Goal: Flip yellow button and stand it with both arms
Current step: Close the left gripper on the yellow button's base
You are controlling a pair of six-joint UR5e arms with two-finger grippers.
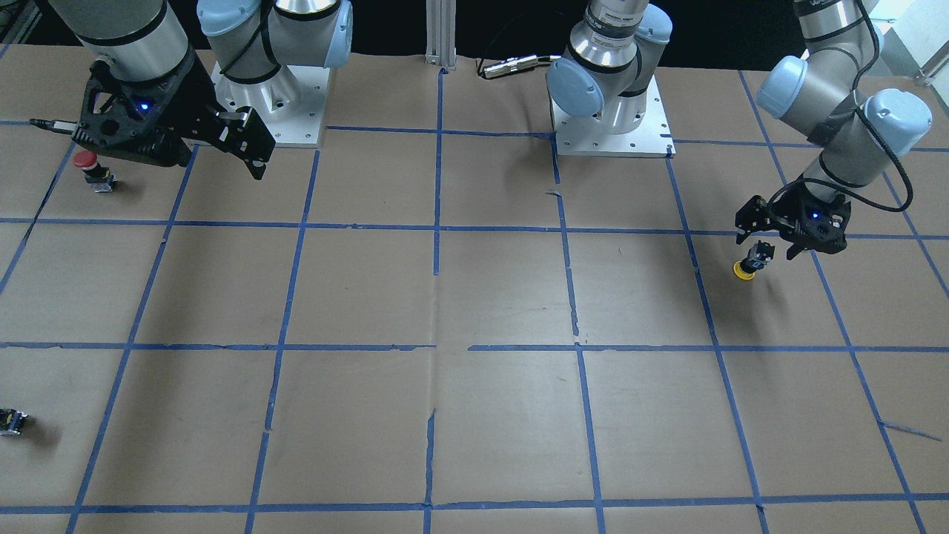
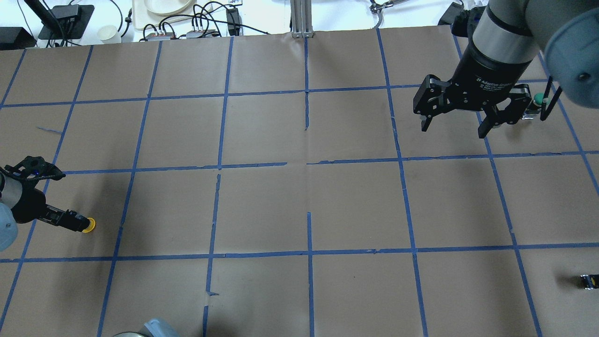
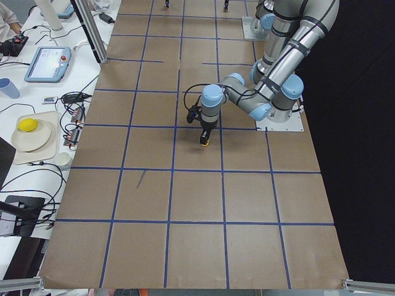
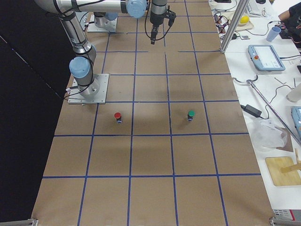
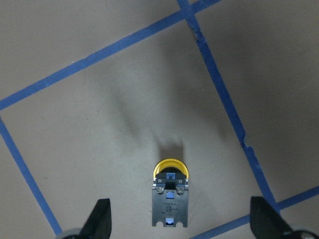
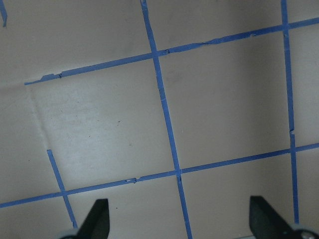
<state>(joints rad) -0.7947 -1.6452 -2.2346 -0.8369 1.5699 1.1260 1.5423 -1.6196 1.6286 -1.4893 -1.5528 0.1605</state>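
The yellow button (image 5: 170,201) is sitting on the brown-paper table (image 1: 474,297), far out on my left side. It is inside a taped square near a blue tape crossing. Its cap looks to be facing down to the paper and its black-grey body is pointing up at my left wrist camera. My left gripper (image 1: 766,245) is hovering right over it, with the fingers (image 5: 102,216) spreading wide on either side and not touching it. My right gripper (image 2: 453,128) is hanging raised over the right part of the table, also spreading wide and pinching nothing. The green button (image 4: 191,114) and the red button (image 4: 117,116) are standing cap up in separate squares, well apart. Off the table, a white dish (image 3: 28,139) is holding a yellow lump (image 3: 26,125). A blue cup (image 3: 7,87) and a white cup (image 2: 107,33) are standing on the side bench, and I cannot tell their contents.
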